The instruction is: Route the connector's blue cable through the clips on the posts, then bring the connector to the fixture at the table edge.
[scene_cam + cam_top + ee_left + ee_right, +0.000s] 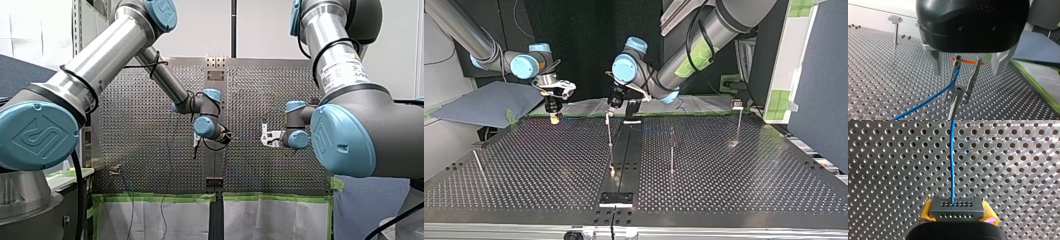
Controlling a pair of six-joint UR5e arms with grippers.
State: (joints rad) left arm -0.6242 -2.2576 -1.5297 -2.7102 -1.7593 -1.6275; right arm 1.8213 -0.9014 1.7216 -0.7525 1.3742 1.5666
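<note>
My right gripper [957,217] is shut on the dark grey connector [956,207], its yellow pads [925,213] pressed on both sides. The blue cable [953,162] runs straight out of the connector over the perforated table. In the top view this gripper [554,116] hangs low at the far left. My left gripper [966,73] stands open, its metal fingers [934,62] on either side of a wire clip [964,82] on a post. The blue cable [930,98] lies against one arm of that clip, below an orange band [968,61]. In the top view my left gripper [615,105] sits above the middle post [609,132].
Two more posts [672,150] [738,122] stand to the right in the top view, and a thin rod [480,167] leans at the left. A black fixture [616,199] sits at the near table edge. Another post with a block head [895,27] shows in the left wrist view.
</note>
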